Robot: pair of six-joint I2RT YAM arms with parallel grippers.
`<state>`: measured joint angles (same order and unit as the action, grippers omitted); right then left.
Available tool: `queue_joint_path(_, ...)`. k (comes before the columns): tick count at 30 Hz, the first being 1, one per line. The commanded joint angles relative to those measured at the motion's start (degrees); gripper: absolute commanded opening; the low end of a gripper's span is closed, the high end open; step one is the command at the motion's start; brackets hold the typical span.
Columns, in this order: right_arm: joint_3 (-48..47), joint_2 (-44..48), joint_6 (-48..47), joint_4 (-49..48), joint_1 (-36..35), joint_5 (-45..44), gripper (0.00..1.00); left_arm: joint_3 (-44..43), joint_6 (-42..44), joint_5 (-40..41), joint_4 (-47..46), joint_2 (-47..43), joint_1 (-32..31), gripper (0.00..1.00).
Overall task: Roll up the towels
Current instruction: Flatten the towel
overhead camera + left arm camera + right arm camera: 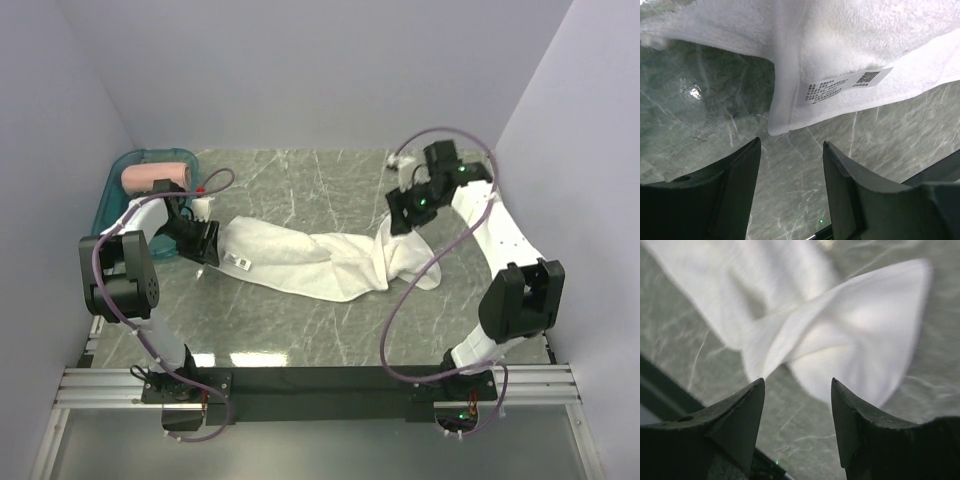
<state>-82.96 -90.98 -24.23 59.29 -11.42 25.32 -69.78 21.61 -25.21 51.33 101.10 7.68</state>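
Observation:
The white towel (320,262) lies crumpled and stretched across the middle of the marble table, its printed label (241,263) near its left end. The salmon-pink towel (155,176) sits rolled in the teal tray at the back left. My left gripper (207,243) is open at the white towel's left end; in the left wrist view the labelled corner (840,87) lies just beyond the open gripper (791,145). My right gripper (400,225) is open above the towel's right end; its wrist view shows a folded white corner (850,335) beyond the empty gripper (797,385).
The teal translucent tray (112,185) stands at the back left corner. Grey walls close in on the left, back and right. A black rail (320,382) runs along the near edge by the arm bases.

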Motion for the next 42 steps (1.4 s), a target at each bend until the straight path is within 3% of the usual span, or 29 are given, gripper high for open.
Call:
queue_joint_path(1,-5.7,-5.2,7.2,-3.3,3.9,-4.2,0.63,-1.9,-1.3,-1.6,-0.8,-0.2,-0.3,0.59)
queue_joint_path(6,-10.6,-11.8,8.4,-5.9,4.9,-8.4,0.73,-2.6,-0.9,-2.6,1.6,0.3,-0.3,0.61)
queue_joint_path(10,-12.4,-18.2,8.8,-8.3,5.1,-11.3,0.75,-1.9,-0.7,-3.5,2.3,-0.3,-0.3,0.62)
queue_joint_path(16,-14.7,-24.6,3.8,-10.7,6.3,-6.6,0.76,-2.6,1.0,-7.2,6.1,0.2,-0.3,0.62)
queue_joint_path(27,-31.4,-38.6,-7.6,5.2,7.6,8.3,0.79,-4.7,1.0,-6.8,7.4,1.8,-0.3,0.63)
queue_joint_path(35,-32.5,-41.3,-10.7,10.6,7.6,11.4,0.75,-6.5,0.0,-6.1,7.6,1.9,-0.3,0.63)
queue_joint_path(38,-32.9,-41.6,-12.1,13.2,7.7,12.6,0.63,-6.5,-0.6,-5.3,7.2,2.2,-0.2,0.63)
queue_joint_path(39,-32.5,-41.1,-12.2,13.4,7.9,12.9,0.49,-6.3,-0.8,-5.2,6.8,2.0,-0.1,0.63)
queue_joint_path(42,-31.0,-38.4,-12.5,13.7,8.6,14.1,0.22,-5.5,-1.6,-4.4,5.6,1.1,0.1,0.61)
